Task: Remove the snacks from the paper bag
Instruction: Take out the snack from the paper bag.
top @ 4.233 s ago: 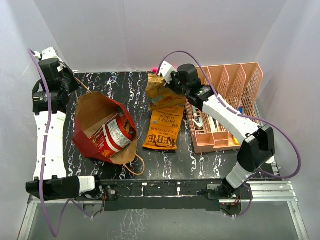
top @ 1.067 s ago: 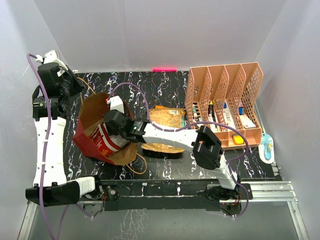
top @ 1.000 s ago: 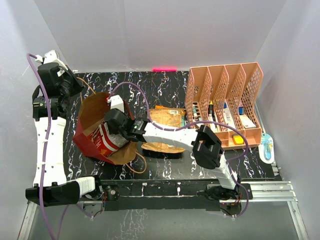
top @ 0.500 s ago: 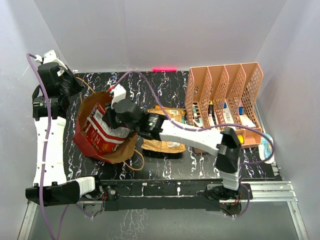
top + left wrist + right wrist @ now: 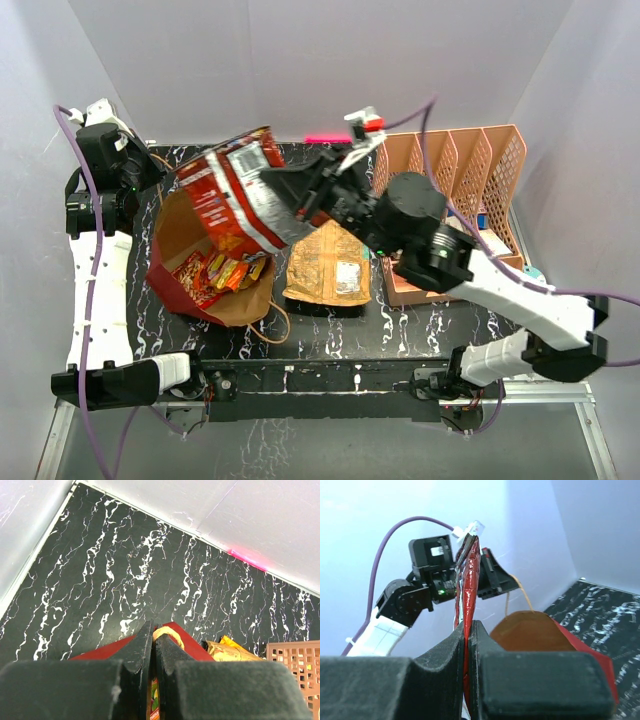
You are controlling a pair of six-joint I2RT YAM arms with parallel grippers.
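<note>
The paper bag (image 5: 178, 222) lies open on its side at the left, red outside and brown inside. Several small orange, yellow and red snacks (image 5: 224, 272) lie in its mouth. My left gripper (image 5: 150, 172) is shut on the bag's cord handle (image 5: 168, 632) and holds that side up. In its wrist view the left gripper (image 5: 153, 631) is above the bag's red edge (image 5: 100, 650). My right gripper (image 5: 292, 196) is shut on a large red snack packet (image 5: 235, 195) and holds it in the air above the bag. In its wrist view the right gripper (image 5: 468, 626) grips the packet (image 5: 470, 580) edge-on, and the bag (image 5: 540, 630) is below.
A gold-brown snack packet (image 5: 330, 265) lies flat on the black marbled table (image 5: 200, 165), right of the bag. It also shows in the left wrist view (image 5: 235, 650). A pink mesh desk organiser (image 5: 455, 160) with stationery stands at the back right. White walls enclose the table.
My right gripper has pulled the red packet up out of the bag and raised it high. Small packets now show inside the bag. The left arm has not moved.
</note>
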